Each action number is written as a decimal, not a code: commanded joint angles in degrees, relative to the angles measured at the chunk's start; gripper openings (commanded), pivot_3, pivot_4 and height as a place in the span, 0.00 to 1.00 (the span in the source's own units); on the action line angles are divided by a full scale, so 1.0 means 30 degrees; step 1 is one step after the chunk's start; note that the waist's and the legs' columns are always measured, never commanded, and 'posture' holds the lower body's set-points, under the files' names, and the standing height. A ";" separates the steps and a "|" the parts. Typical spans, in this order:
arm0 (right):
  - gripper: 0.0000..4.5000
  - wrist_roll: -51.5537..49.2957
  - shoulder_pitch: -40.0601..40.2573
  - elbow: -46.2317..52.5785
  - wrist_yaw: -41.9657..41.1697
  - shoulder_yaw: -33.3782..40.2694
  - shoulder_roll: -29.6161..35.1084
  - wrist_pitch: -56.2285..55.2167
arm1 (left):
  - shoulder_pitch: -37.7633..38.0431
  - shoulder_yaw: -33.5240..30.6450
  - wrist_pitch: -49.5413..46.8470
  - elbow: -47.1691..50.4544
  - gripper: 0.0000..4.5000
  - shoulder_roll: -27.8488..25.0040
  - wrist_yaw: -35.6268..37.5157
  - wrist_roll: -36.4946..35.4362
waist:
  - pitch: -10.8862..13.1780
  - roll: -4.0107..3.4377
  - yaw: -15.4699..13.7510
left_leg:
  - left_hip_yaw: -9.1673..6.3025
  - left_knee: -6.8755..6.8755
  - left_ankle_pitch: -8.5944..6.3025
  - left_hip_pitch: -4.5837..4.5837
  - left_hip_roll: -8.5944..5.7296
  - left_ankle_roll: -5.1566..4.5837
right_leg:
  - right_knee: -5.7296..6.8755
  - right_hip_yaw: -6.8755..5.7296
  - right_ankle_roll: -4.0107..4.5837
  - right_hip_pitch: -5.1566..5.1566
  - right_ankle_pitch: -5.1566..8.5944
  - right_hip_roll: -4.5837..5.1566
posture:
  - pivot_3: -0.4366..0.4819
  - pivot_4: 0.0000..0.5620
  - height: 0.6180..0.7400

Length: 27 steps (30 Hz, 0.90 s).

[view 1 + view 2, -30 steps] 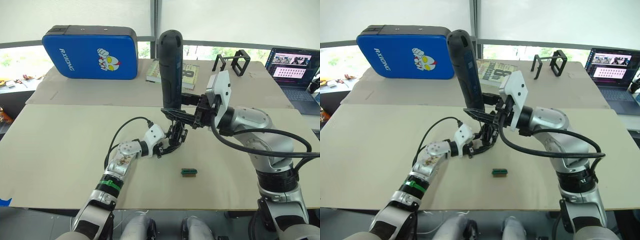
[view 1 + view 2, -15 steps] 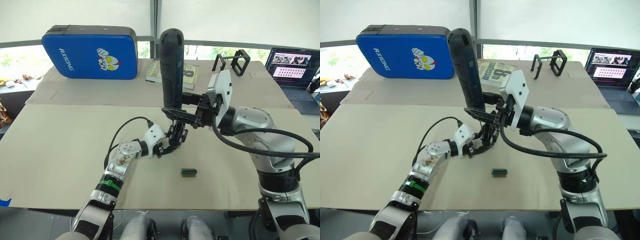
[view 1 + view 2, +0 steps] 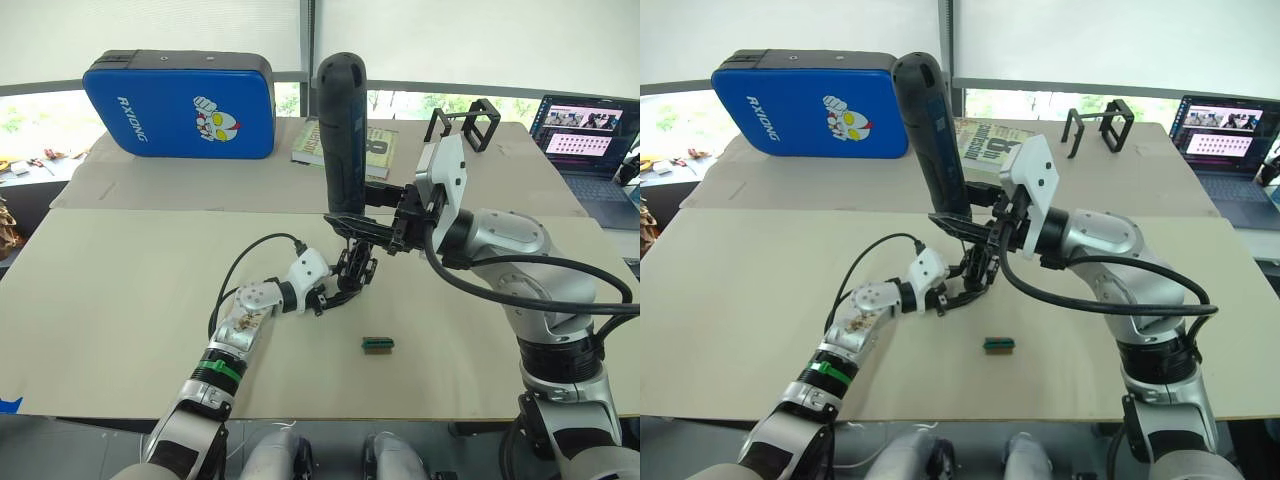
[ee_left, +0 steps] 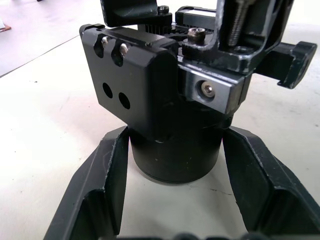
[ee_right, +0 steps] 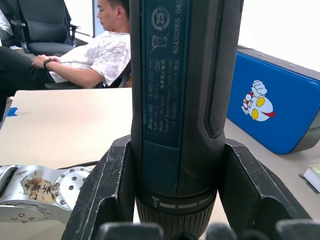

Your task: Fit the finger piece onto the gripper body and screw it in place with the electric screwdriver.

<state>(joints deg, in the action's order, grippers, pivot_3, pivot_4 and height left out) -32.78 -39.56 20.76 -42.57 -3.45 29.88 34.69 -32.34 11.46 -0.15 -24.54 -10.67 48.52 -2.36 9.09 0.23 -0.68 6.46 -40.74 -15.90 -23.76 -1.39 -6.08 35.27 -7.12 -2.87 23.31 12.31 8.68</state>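
The gripper body (image 3: 354, 272) stands on the table's middle, a black assembly on a round base (image 4: 175, 155). My left gripper (image 3: 336, 290) is shut on that base, one finger (image 4: 107, 175) on each side. My right gripper (image 3: 362, 228) is shut on the electric screwdriver (image 3: 340, 130), gripping it near its lower collar (image 5: 175, 210). The thick dark tool stands nearly upright, its lower end right above the body. I cannot tell the finger piece apart from the body's other black parts.
A tiny green-and-black block (image 3: 377, 344) lies in front of the body. At the back are a blue case (image 3: 180, 105), a book (image 3: 378, 148), black frame brackets (image 3: 470, 125) and a laptop (image 3: 590, 140). A person (image 5: 85, 55) sits beyond the table.
The right gripper and the screwdriver have risen very slightly. The left gripper and the gripper body stay where they were.
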 commanded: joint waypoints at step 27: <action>0.43 -0.0682 -0.0065 0.1155 0.0990 0.0740 -0.0470 0.0547 | -0.0441 0.0031 0.0510 0.0423 0.51 0.0140 0.0077 -0.0283 | 0.0000 0.0000 0.0010 | 0.0003 0.0000 0.0001 -0.0002 -0.0001 0.0000 | -0.0002 -0.0002 0.0000 0.0000 0.0000 -0.0013 | 0.48 0.27 1.00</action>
<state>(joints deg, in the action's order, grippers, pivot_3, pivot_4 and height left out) -34.32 -39.05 21.70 -39.88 -3.46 28.23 37.35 -32.33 11.50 -0.15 -24.57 -10.65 48.52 -2.34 9.09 0.23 -0.65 6.47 -40.74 -15.90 -23.76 -1.40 -6.08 35.27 -7.13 -2.87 23.31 12.31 8.64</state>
